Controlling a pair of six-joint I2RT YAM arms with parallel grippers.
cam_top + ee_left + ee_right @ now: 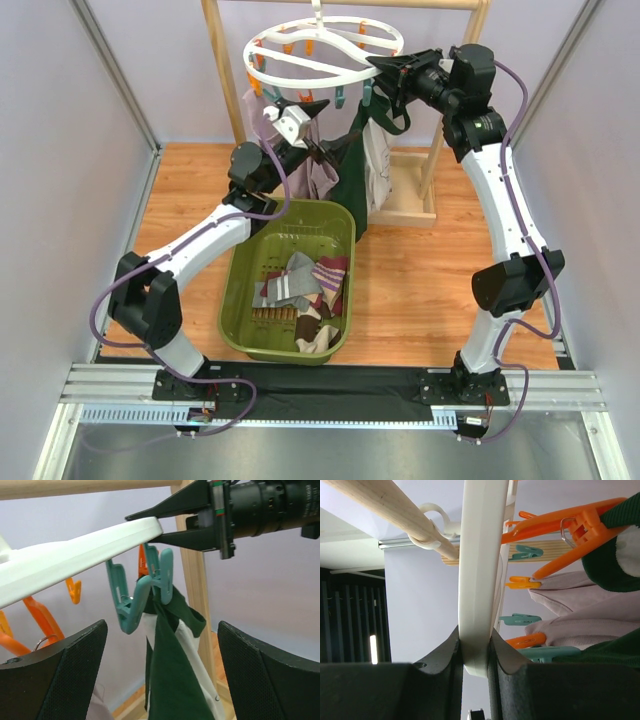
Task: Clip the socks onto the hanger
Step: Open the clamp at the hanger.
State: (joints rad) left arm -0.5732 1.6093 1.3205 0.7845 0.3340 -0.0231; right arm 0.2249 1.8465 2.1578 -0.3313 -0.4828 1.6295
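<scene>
The hanger (322,72) is a white plastic ring with curved spokes, and orange and teal clips hang below it. It hangs by its hook (431,524) on the top rail (390,510) of the wooden rack (222,70), at the far side of the tabletop (430,270). A green sock (350,185) and a lilac sock (322,175) already hang from it, side by side.

The right claw (383,66) is narrow and holds the ring at its right edge. The left claw (322,130) is wide and holds nothing. It is just under the near edge of the ring, in front of the hanging pieces.

Only the top view shows the other socks (300,290). They lie in a heap in the green basket (240,290) between the two arms: a grey sock (283,287) with white stripes, a maroon sock (332,272) and an argyle sock (315,335).

The left wrist view shows a teal clip (162,575) biting the top of the green sock, with a white sock (195,650) behind it. It also shows the right claw from the side, with the ring edge between its fingers.

The right wrist view looks level and is turned on its side. There the ring is pressed between the two fingers, and an orange clip (524,582) holds lilac fabric.
</scene>
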